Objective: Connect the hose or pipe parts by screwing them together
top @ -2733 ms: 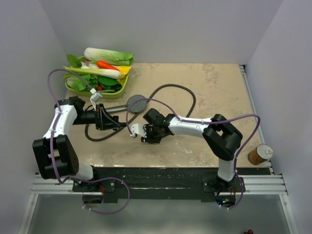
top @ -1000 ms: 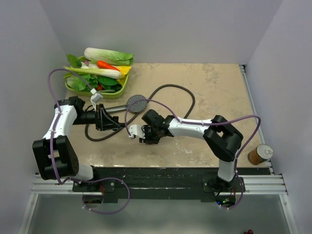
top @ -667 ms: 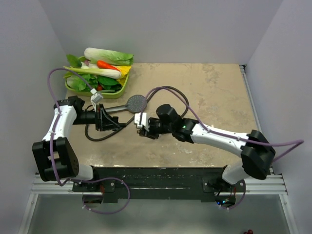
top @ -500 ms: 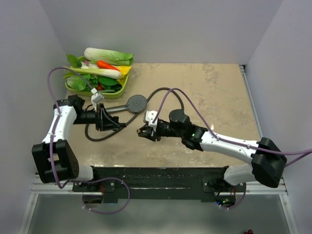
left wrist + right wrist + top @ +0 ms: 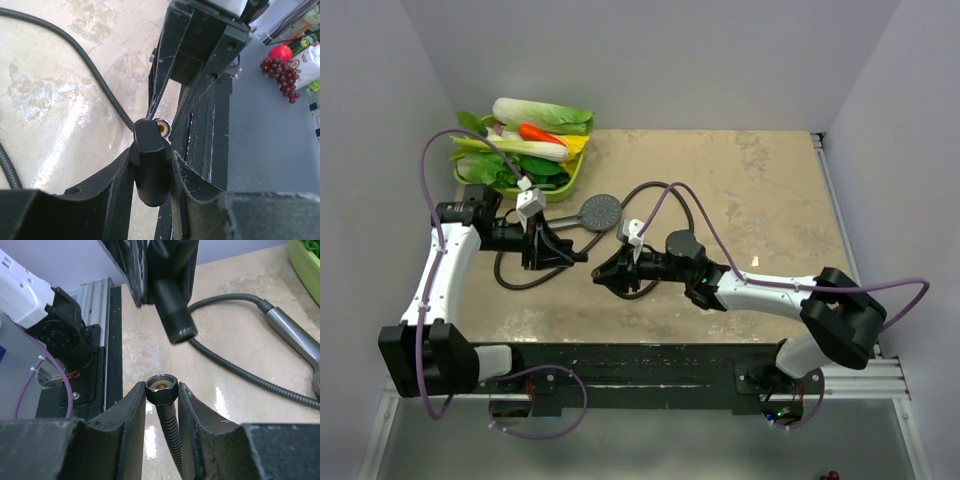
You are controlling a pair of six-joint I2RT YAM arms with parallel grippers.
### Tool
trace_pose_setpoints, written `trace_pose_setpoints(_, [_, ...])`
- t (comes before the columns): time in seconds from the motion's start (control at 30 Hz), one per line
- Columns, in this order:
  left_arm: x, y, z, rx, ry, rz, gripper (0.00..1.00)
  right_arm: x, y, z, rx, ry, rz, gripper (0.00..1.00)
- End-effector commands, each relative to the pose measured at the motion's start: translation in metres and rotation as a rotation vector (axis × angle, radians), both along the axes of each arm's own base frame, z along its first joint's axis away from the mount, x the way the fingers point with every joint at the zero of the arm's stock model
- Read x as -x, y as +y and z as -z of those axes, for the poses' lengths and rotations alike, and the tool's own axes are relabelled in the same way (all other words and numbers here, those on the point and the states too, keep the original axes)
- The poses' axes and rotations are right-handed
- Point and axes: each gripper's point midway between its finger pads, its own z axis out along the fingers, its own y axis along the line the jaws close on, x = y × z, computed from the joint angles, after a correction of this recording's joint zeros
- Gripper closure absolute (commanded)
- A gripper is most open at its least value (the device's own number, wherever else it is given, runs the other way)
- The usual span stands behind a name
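My left gripper is shut on a short black pipe part whose threaded end points at the right gripper. My right gripper is shut on the dark hose's end nut, brass inside, facing that thread across a small gap and slightly below it. The nut also shows just beyond the black part. The hose loops over the table and runs to the grey shower head, whose handle lies flat.
A green tray of toy vegetables stands at the back left. A can sits off the table's right side. Purple cables arch over both arms. The black rail lines the near edge. Toy grapes lie beyond it.
The right arm swung its elbow out and low and turned its wrist, so the nut now faces the left gripper's threaded part. The left wrist rolled and lifted a little. The left grip held; the right gripper closed on the nut.
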Motion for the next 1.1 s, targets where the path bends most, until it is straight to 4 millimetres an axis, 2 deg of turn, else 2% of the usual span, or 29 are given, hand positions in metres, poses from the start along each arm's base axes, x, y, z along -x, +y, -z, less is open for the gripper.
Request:
trace_pose_setpoints(0.0, [0.007, -0.007, -0.004, -0.025, -0.043, 0.044, 1.0, -0.009, 0.004, -0.052, -0.08, -0.1, 0.028, 0.92])
trace_pose_setpoints(0.1, [0.009, -0.006, 0.0, -0.056, -0.057, 0.054, 1.0, -0.011, 0.003, -0.054, -0.046, -0.142, 0.047, 0.92])
trace_pose_setpoints(0.23, [0.01, -0.007, 0.002, -0.073, -0.059, 0.064, 1.0, -0.008, 0.009, -0.047, 0.064, -0.254, 0.061, 0.92])
trace_pose_setpoints(0.3, [0.014, -0.013, -0.001, -0.075, -0.068, 0.091, 1.0, -0.014, 0.009, -0.039, 0.142, -0.283, 0.102, 0.93])
trace_pose_setpoints(0.37, [0.014, -0.013, -0.003, -0.072, -0.07, 0.091, 1.0, -0.008, 0.013, -0.031, 0.228, -0.345, 0.091, 0.94])
trace_pose_setpoints(0.4, [0.013, -0.013, -0.004, -0.069, -0.066, 0.09, 1.0, -0.017, 0.011, -0.022, 0.286, -0.369, 0.144, 0.94])
trace_pose_setpoints(0.43, [0.013, -0.014, -0.005, -0.068, -0.063, 0.089, 1.0, -0.014, 0.012, -0.019, 0.324, -0.414, 0.141, 0.95])
trace_pose_setpoints(0.5, [0.012, -0.014, -0.007, -0.065, -0.06, 0.086, 1.0, -0.022, 0.005, -0.013, 0.391, -0.452, 0.206, 0.98])
trace_pose_setpoints(0.73, [0.014, -0.013, -0.004, -0.071, -0.03, 0.08, 1.0, -0.023, -0.006, -0.026, 0.457, -0.647, 0.375, 0.99])
trace_pose_setpoints(0.87, [0.014, -0.013, -0.005, -0.072, -0.032, 0.078, 1.0, -0.025, -0.01, -0.037, 0.425, -0.665, 0.421, 1.0])
trace_pose_setpoints(1.07, [0.014, -0.014, -0.006, -0.057, -0.026, 0.08, 1.0, -0.022, -0.006, -0.048, 0.405, -0.672, 0.417, 1.0])
